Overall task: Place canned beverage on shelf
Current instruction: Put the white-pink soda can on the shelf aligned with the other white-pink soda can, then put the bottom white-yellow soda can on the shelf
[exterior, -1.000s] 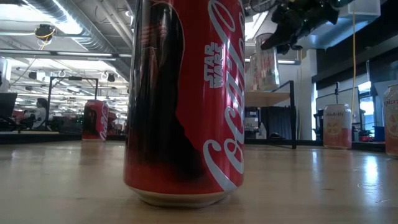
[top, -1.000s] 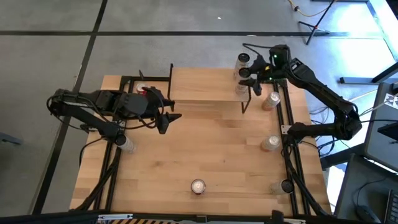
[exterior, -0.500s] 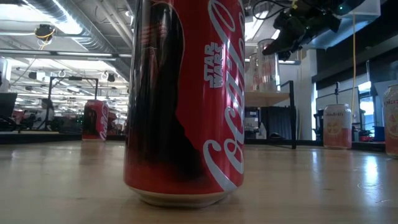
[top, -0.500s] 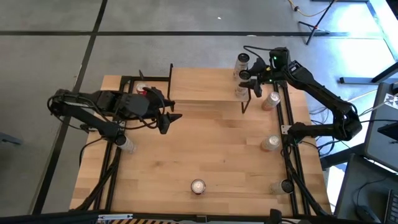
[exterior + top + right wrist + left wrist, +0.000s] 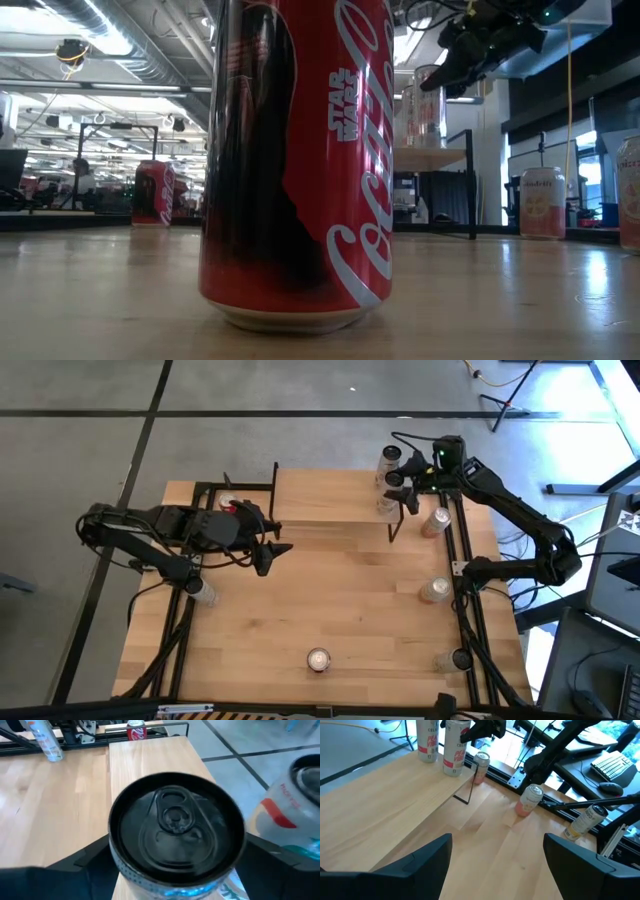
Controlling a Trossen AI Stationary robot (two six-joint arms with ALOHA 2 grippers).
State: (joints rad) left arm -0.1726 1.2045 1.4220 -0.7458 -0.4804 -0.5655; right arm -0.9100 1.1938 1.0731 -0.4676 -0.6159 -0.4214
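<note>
The shelf (image 5: 330, 500) stands at the table's far side. Two white cans stand upright at its right end: one at the far corner (image 5: 390, 458) and one nearer (image 5: 388, 507). My right gripper (image 5: 408, 488) is open just above the nearer can, its fingers on either side of the can's black top (image 5: 176, 827). In the low view the gripper (image 5: 445, 75) hangs at the top of that can (image 5: 425, 105). My left gripper (image 5: 275, 550) is open and empty over the table, left of the shelf's near edge; it also shows in the left wrist view (image 5: 497, 865).
A red cola can (image 5: 318, 659) stands at the table's near middle and fills the low view (image 5: 295, 160). Another red can (image 5: 228, 505) stands left of the shelf. Peach cans (image 5: 435, 520) (image 5: 433, 590) stand by the right rail; a tall can stands at the left.
My right gripper has opened wider just above the nearer white can, which now stands on the shelf's right end.
</note>
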